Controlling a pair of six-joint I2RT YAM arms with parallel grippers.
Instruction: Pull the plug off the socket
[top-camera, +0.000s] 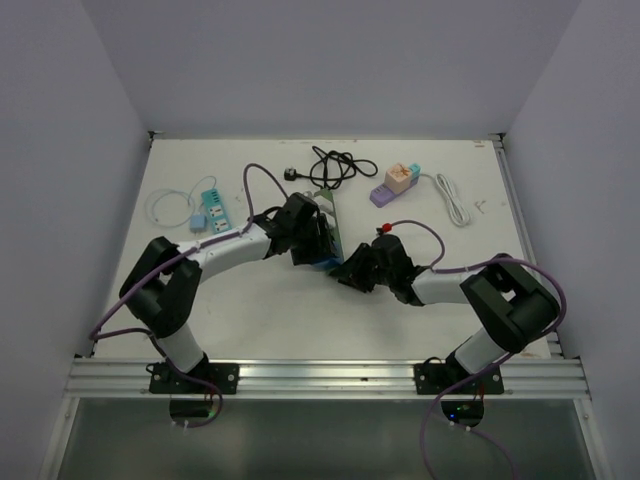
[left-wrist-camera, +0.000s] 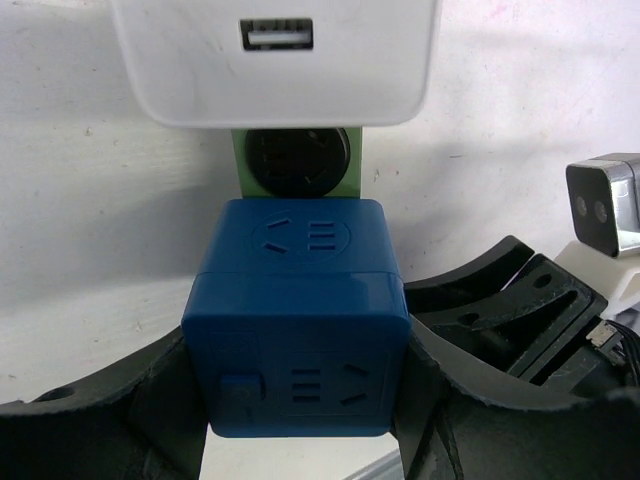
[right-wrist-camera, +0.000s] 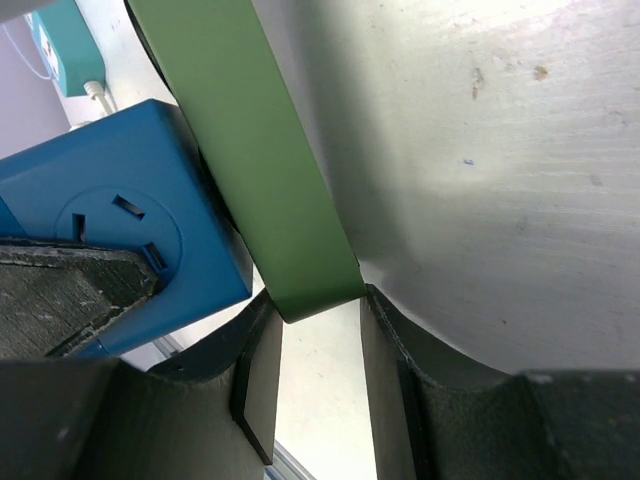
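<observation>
A green power strip (top-camera: 331, 222) lies mid-table with a blue cube plug (top-camera: 322, 263) on its near end. In the left wrist view the blue cube (left-wrist-camera: 295, 330) fills the centre, with the strip's black round socket (left-wrist-camera: 298, 160) and a white USB adapter (left-wrist-camera: 275, 55) beyond it. My left gripper (left-wrist-camera: 300, 405) is shut on the cube, a finger pressed on each side. My right gripper (right-wrist-camera: 315, 345) is shut on the near end of the green strip (right-wrist-camera: 260, 180), with the blue cube (right-wrist-camera: 110, 200) to its left. Both grippers meet at the strip in the top view, left (top-camera: 308, 245), right (top-camera: 350, 270).
A teal power strip (top-camera: 208, 211) with a white cable lies at the back left. A purple and pink adapter (top-camera: 394, 183) with a white cable (top-camera: 455, 203) lies at the back right. A black cable (top-camera: 335, 165) coils behind the green strip. White walls enclose the table.
</observation>
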